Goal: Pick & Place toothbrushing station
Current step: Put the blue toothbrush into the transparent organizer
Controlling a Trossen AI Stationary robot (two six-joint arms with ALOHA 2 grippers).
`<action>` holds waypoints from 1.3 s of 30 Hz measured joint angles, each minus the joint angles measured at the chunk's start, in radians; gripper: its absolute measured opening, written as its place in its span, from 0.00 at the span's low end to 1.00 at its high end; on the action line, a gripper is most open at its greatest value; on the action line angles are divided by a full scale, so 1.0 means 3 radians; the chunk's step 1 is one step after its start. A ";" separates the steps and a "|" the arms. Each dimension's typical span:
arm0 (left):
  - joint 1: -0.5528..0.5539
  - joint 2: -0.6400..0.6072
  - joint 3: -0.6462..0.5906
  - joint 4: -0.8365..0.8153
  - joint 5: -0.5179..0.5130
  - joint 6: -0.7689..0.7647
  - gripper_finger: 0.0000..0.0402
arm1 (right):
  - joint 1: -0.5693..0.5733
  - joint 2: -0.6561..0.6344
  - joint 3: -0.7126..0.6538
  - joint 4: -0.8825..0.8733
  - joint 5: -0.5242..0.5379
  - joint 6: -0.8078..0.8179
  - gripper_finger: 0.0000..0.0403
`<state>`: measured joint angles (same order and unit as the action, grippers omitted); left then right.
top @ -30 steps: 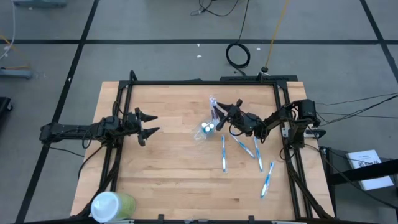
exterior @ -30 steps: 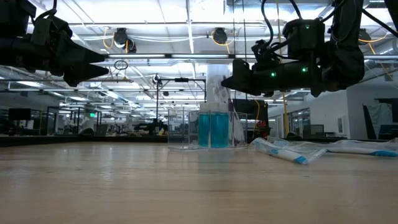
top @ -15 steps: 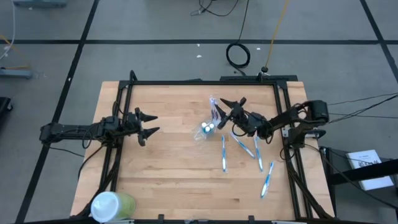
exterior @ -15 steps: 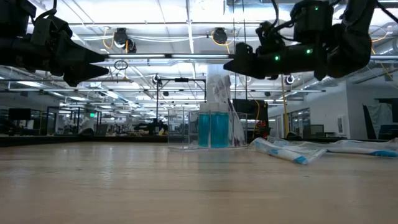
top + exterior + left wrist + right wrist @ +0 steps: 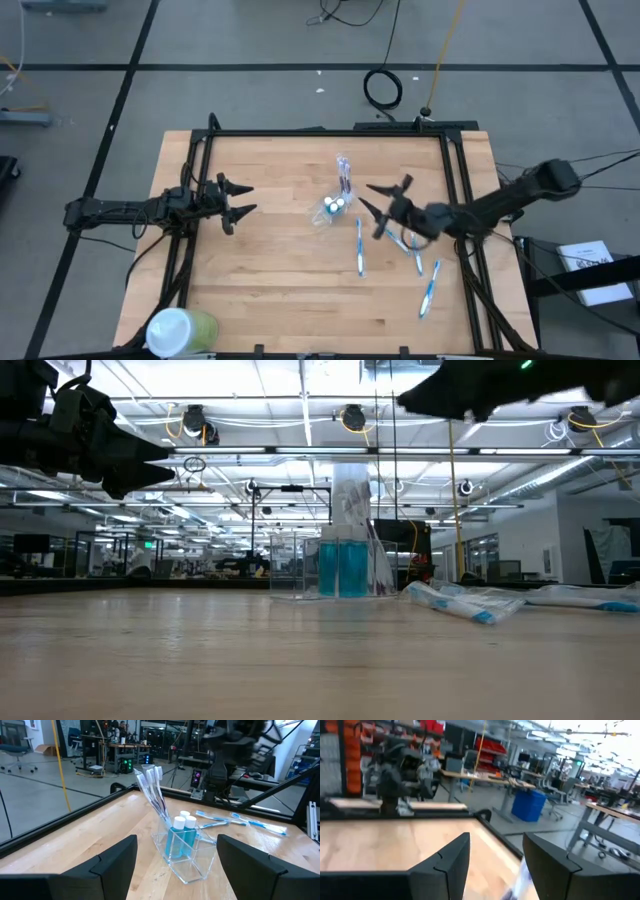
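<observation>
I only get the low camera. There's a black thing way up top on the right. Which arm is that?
Observer: That's the right gripper. It's open and hovers over the loose toothbrushes lying beside the clear cup.
Operator: What's inside the cup?
Observer: The left wrist view shows standing toothbrushes leaning out of it, next to three white-capped tubes.
Operator: Anything I can't see at all?
Observer: Yes, a green cup with a white lid stands in a table corner on the left arm's side.
</observation>
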<state>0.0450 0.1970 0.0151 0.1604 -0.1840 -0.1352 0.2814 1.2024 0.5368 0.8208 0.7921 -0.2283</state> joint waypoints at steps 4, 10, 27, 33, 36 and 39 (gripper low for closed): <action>0.0000 0.0001 0.0000 0.0000 0.0000 0.0000 0.70 | 0.0607 -0.0241 0.0309 -0.1101 0.0636 0.0293 0.44; -0.0001 0.0000 0.0000 0.0000 0.0000 0.0000 0.70 | 0.1125 -0.0029 0.1113 -0.3030 0.0820 0.1517 0.44; 0.0000 0.0001 0.0000 0.0000 0.0000 0.0000 0.70 | 0.1010 0.0438 0.1457 -0.5018 -0.2479 0.5111 0.37; 0.0000 0.0000 0.0000 0.0000 0.0000 0.0000 0.70 | 0.1115 0.0438 0.1354 -0.5694 -0.2899 0.6211 0.35; -0.0001 0.0000 0.0000 0.0000 0.0001 0.0000 0.70 | 0.1220 0.0438 0.1300 -0.6043 -0.2919 0.6664 0.34; -0.0001 0.0000 0.0000 0.0000 0.0000 0.0000 0.70 | 0.1338 0.0437 0.1198 -0.6209 -0.2921 0.6994 0.34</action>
<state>0.0448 0.1971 0.0151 0.1604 -0.1841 -0.1352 0.6829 1.3334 0.8962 -1.0420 -0.0841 1.8700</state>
